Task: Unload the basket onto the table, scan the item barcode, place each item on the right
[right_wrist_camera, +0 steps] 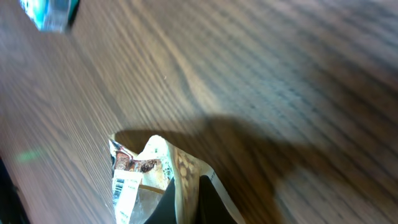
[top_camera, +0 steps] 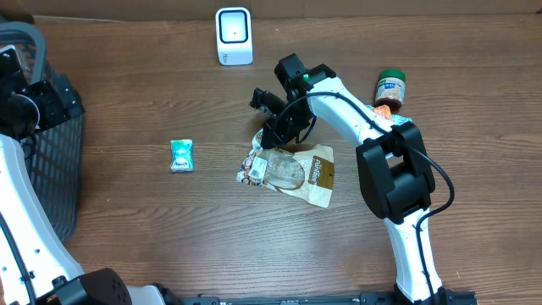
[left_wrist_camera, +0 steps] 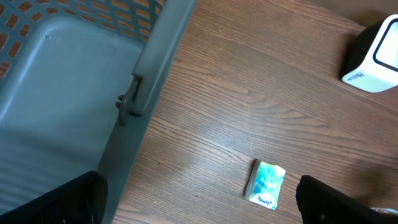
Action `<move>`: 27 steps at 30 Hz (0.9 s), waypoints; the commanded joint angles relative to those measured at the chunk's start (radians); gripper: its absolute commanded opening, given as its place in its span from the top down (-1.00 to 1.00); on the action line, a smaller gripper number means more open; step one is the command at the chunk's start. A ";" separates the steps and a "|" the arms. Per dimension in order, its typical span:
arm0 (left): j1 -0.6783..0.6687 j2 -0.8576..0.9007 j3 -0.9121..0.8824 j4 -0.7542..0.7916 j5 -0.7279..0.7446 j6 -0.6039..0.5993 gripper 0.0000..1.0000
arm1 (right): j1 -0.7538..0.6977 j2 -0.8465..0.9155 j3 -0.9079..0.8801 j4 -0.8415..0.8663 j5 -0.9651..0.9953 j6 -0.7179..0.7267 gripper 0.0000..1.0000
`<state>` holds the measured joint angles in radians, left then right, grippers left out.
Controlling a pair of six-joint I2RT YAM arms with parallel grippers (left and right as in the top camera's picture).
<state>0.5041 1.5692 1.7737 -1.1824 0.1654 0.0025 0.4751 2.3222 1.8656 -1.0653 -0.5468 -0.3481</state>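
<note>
A grey basket (top_camera: pixel 59 169) with latticed walls stands at the 9 o'clock edge of the wooden surface (top_camera: pixel 169 246), and the left wrist view shows its handle folded down along the rim. A small teal packet (top_camera: pixel 181 156) lies flat on bare wood just left of centre, toward 9 o'clock and well apart from the basket. At about 2 o'clock is a green-lidded jar (top_camera: pixel 390 91) with a pale label; whether it stands upright or lies down cannot be told.

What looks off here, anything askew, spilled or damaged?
The snack bag is crumpled and skewed on the table, its upper edge bunched where the right gripper is shut on it. Nothing looks spilled. Whether the jar beside the right arm stands or lies tipped, the overhead view does not settle.
</note>
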 commanded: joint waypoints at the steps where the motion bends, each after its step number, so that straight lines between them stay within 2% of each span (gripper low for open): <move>1: 0.000 -0.006 0.019 0.001 0.011 -0.009 -0.99 | -0.013 -0.003 0.085 0.030 0.016 0.190 0.92; 4: 0.000 -0.006 0.019 0.001 0.011 -0.009 -0.99 | -0.013 -0.003 0.140 0.075 0.121 0.455 0.92; 8: 0.000 -0.006 0.019 0.001 0.011 -0.009 -0.99 | -0.013 -0.003 0.151 0.086 0.237 0.878 0.92; 12: 0.000 -0.006 0.019 0.001 0.011 -0.009 -0.99 | -0.011 -0.003 0.151 0.103 0.236 0.978 0.92; 14: 0.000 -0.006 0.019 0.001 0.011 -0.009 -0.99 | -0.010 -0.003 0.151 0.103 0.236 0.985 0.85; 16: 0.000 -0.006 0.019 0.001 0.011 -0.009 -0.99 | -0.011 -0.003 0.151 0.103 0.237 0.980 0.65; 17: 0.000 -0.006 0.019 0.001 0.011 -0.009 -0.99 | -0.011 -0.003 0.151 0.104 0.236 0.969 0.46; 18: 0.000 -0.006 0.019 0.001 0.011 -0.009 -0.99 | -0.013 -0.003 0.151 0.106 0.236 0.940 0.14; 19: 0.000 -0.006 0.019 0.001 0.011 -0.009 -0.99 | -0.016 -0.003 0.151 0.107 0.234 0.895 -0.05; 20: 0.000 -0.006 0.019 0.001 0.011 -0.009 -0.99 | -0.020 -0.003 0.151 0.106 0.232 0.840 -0.36; 21: 0.000 -0.006 0.019 0.001 0.011 -0.009 -0.99 | -0.025 -0.003 0.151 0.098 0.232 0.772 -0.58; 22: 0.000 -0.006 0.019 0.001 0.011 -0.009 -0.99 | -0.034 -0.003 0.151 0.079 0.233 0.673 -0.93; 23: 0.000 -0.006 0.019 0.001 0.011 -0.009 -0.99 | -0.040 -0.003 0.151 0.061 0.232 0.608 -1.00; 27: 0.000 -0.006 0.019 0.001 0.011 -0.009 -0.99 | -0.062 -0.003 0.151 -0.027 0.231 0.373 -1.00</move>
<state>0.5041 1.5692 1.7737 -1.1824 0.1654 0.0025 0.4416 2.3238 1.9984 -1.0538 -0.3248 0.2913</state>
